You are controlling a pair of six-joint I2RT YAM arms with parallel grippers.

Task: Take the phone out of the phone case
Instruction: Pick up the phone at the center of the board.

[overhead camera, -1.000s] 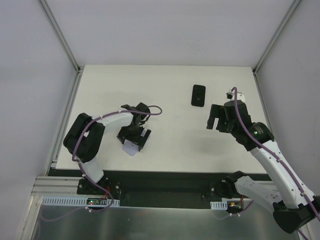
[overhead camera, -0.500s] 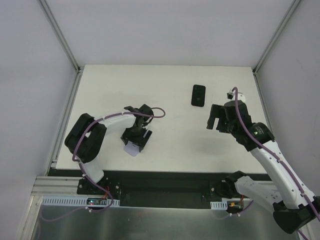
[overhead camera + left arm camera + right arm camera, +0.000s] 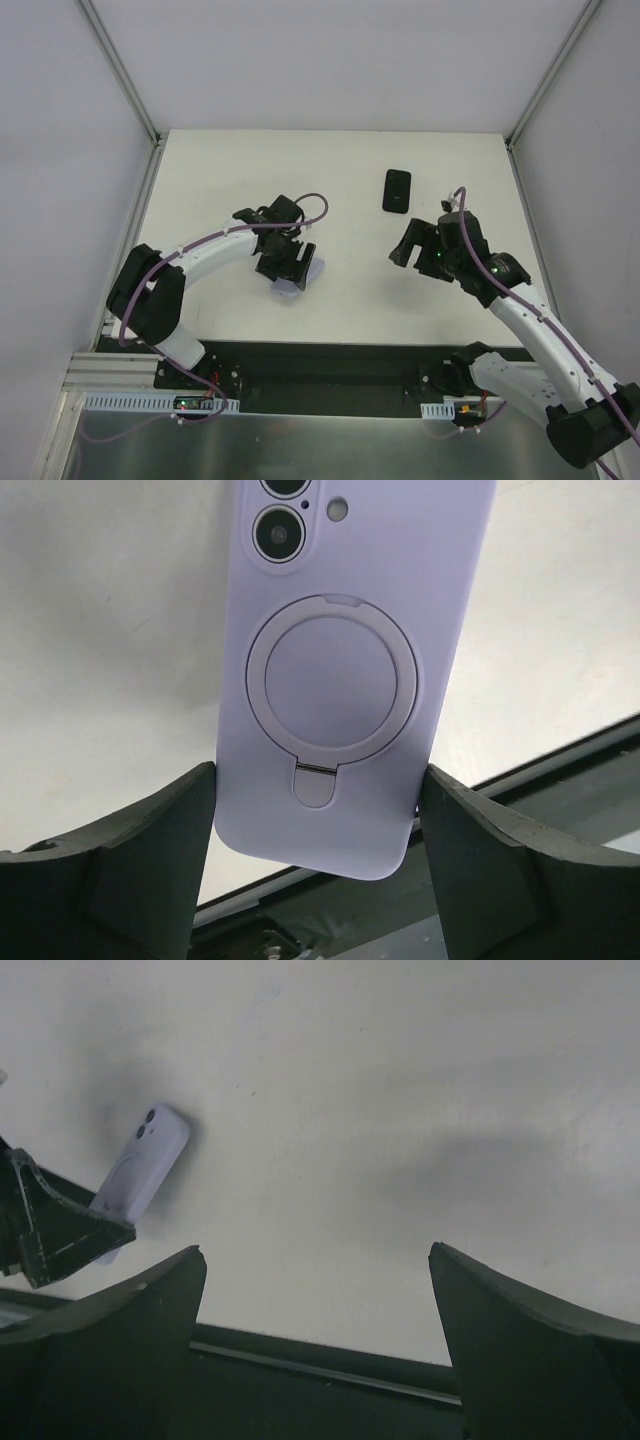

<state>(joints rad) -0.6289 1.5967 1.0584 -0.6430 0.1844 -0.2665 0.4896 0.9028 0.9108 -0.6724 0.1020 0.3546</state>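
Note:
My left gripper is shut on the lower end of a lavender phone case. The case has a round ring stand on its back, and camera lenses show in its cut-out. It hangs tilted just above the table, left of centre near the front. In the right wrist view the case shows at the left with the left gripper on it. My right gripper is open and empty, hovering right of centre; its own view shows only bare table between the jaws.
A black phone-shaped slab lies flat at the back right of the table, beyond the right gripper. The table's dark front edge runs close below both grippers. White walls enclose the table on three sides.
The left gripper has swung right and away from the front edge with the case, lifting and turning it. The right gripper has moved left and a little nearer, toward the centre.

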